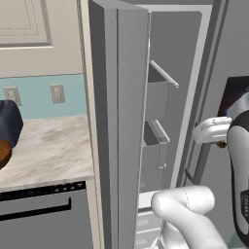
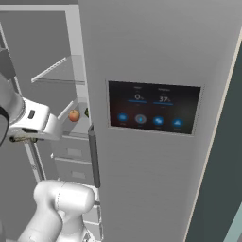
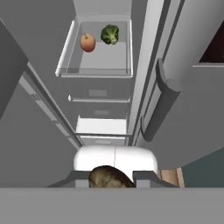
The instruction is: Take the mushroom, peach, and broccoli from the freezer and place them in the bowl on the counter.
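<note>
Beige marbled bench (image 1: 48, 146) left of tall grey freezer (image 1: 121, 121), door open. Small round orange-red peach (image 3: 87, 42) and dark green bumpy broccoli (image 3: 110, 34) apart on clear shelf (image 3: 98, 65) inside. Tiny brown-capped mushroom (image 3: 109, 178) pinched between narrow dark fingers (image 3: 146, 177) of gripper (image 3: 111, 178). Judged risks: mushroom slipping from so slight a hold during swing toward reddish-brown bowl (image 1: 2, 154), arm clipping open door.

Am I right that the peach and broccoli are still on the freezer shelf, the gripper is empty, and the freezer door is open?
Not quite: the gripper is not empty. The hand view shows the brown mushroom between its fingers. The rest holds: the peach and broccoli sit on the freezer shelf, and the door stands open.
</note>
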